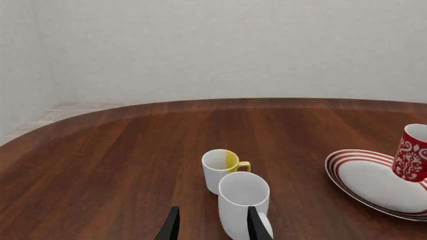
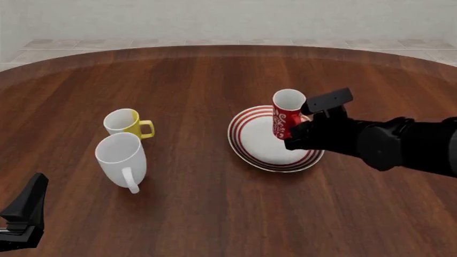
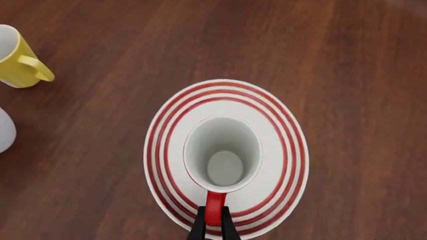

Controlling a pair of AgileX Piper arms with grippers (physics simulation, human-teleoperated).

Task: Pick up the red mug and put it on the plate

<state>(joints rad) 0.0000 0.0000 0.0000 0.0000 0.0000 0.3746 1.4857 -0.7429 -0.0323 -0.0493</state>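
The red mug [image 2: 286, 115] stands upright over the middle of the plate [image 2: 250, 142], a white plate with red rings. My right gripper [image 2: 300, 131] is shut on the mug's red handle from the right. In the right wrist view I look straight down into the mug's white inside [image 3: 222, 150], with the gripper [image 3: 213, 226] pinching the handle and the plate's rings [image 3: 160, 150] all around. Whether the mug's base touches the plate, I cannot tell. My left gripper [image 1: 212, 227] is open and holds nothing, low at the near left [image 2: 27, 206]. The left wrist view shows the mug [image 1: 412, 157] and plate [image 1: 373, 180] too.
A small yellow mug [image 2: 125, 122] and a larger white mug [image 2: 121, 158] stand close together at left of the plate. The white mug [image 1: 243, 200] is just ahead of my left fingers, the yellow mug [image 1: 220, 167] behind it. The brown table's curved far edge [image 2: 228, 48] meets a tiled floor.
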